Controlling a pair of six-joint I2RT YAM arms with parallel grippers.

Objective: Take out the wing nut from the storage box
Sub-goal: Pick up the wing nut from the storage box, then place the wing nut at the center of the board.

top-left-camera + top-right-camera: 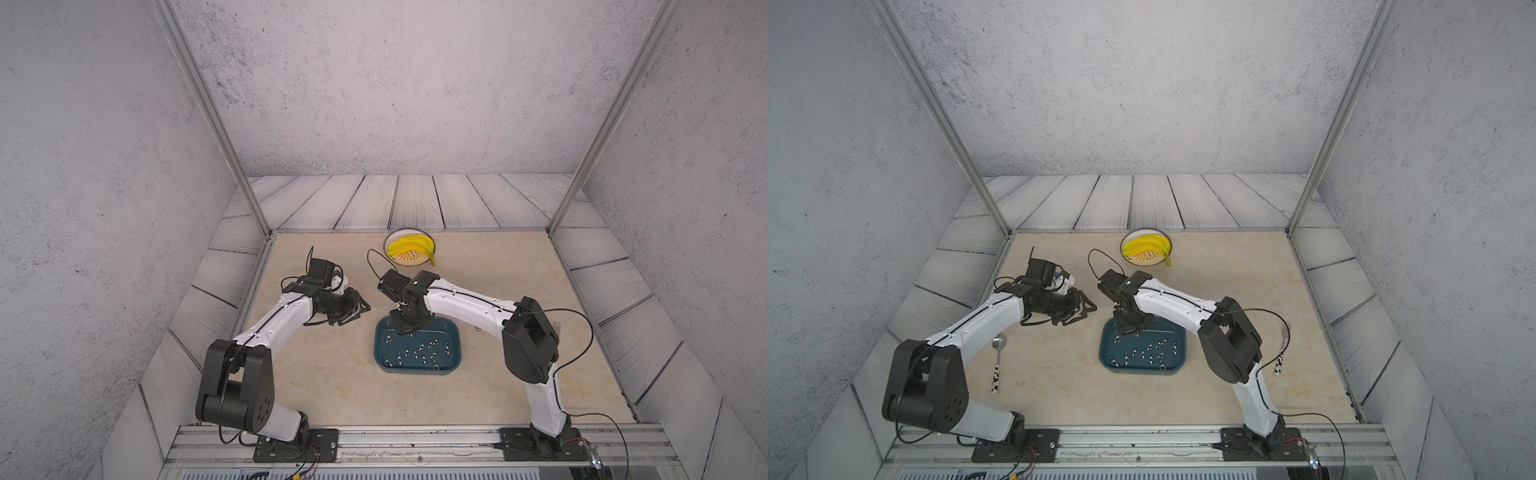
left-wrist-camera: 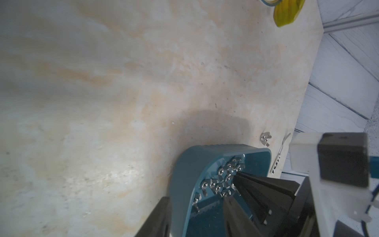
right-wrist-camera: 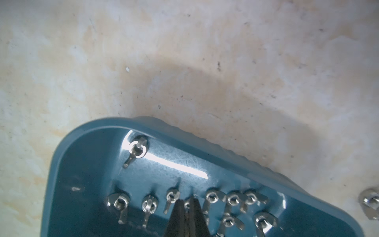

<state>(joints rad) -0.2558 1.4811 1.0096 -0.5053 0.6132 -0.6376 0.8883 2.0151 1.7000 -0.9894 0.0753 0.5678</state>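
Jaws of the right gripper (image 3: 186,199) clamp a wing nut (image 3: 187,205) over the box (image 3: 82,164) — already lifted; left gripper (image 1: 357,315) gapes.

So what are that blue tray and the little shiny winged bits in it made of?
The shallow teal-blue rectangular tray looks like moulded plastic with a glossy finish: rounded corners, a bright light streak on its floor. The small silver wing nuts look like bare polished metal, perhaps plated steel: sharp glints on each.

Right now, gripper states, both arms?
left gripper: open, holding nothing.
right gripper: closed on a wing nut above the storage box.
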